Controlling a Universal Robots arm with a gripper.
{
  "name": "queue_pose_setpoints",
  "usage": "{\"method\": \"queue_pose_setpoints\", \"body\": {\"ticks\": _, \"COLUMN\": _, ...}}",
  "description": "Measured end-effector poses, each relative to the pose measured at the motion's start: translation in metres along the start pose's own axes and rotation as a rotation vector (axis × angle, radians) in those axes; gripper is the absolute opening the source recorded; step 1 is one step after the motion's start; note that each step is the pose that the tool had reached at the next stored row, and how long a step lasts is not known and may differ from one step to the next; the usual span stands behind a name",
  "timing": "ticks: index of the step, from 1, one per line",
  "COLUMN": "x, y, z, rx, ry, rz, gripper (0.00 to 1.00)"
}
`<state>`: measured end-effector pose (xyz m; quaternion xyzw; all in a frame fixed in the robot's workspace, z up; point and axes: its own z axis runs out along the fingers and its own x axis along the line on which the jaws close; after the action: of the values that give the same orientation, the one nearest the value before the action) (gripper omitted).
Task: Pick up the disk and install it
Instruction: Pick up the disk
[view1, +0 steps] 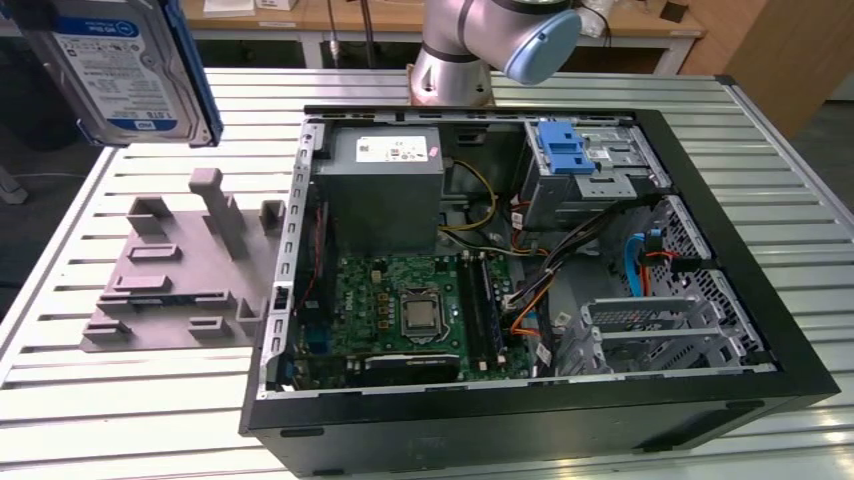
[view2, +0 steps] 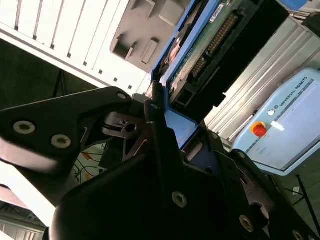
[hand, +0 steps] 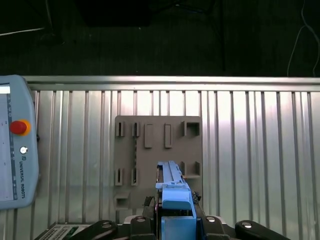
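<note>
Silver-grey metal and a blue bracket mark the disk (view1: 123, 68), which is held in the air at the exterior view's upper left, well apart from the case (view1: 534, 400) and above the table's (view1: 120, 420) edge. In the first wrist view its blue edge (hand: 175, 197) is seen end-on over the fixture (hand: 157, 145). In the second wrist view its green circuit-board side (view2: 207, 47) is turned to the camera.

The gripper (hand: 176, 221) is closed around the disk, the black fingers (view2: 160, 130) being pressed against the bracket on either side.

The pick-up is judged to be done, since the disk rests on nothing. The install is judged not yet done: the disk is outside the case, and the cage (view1: 587, 165) with its blue latch stands far from it across the open case.

One disk is counted, with one gripper and one arm (view1: 467, 45). One grey fixture (view1: 180, 265) lies on the table beside the case. One case is seen, holding two cages and one power supply (view1: 387, 170). One pendant (hand: 15, 145) is seen at the table's edge.
</note>
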<state>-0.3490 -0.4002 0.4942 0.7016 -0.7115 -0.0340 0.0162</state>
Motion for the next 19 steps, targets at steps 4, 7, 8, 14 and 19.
{"method": "queue_pose_setpoints", "body": {"ticks": 4, "x": -0.0002, "y": 0.0003, "z": -0.0045, "rx": 0.0, "ry": 0.0, "rz": 0.0, "gripper": 0.36}}
{"method": "queue_pose_setpoints", "body": {"ticks": 7, "x": -0.0001, "y": 0.0003, "z": -0.0047, "rx": 0.0, "ry": 0.0, "rz": 0.0, "gripper": 0.36}}
{"method": "queue_pose_setpoints", "body": {"ticks": 8, "x": -0.0001, "y": 0.0002, "z": -0.0046, "rx": 0.0001, "ry": -0.0001, "rz": 0.0, "gripper": 0.36}}
{"method": "queue_pose_setpoints", "body": {"ticks": 14, "x": -0.0002, "y": -0.0031, "z": -0.0049, "rx": 0.0, "ry": 0.0, "rz": 0.0, "gripper": 0.36}}
{"method": "queue_pose_setpoints", "body": {"ticks": 19, "x": -0.0003, "y": -0.0068, "z": -0.0052, "rx": -0.0001, "ry": 0.0, "rz": 0.0, "gripper": 0.36}}
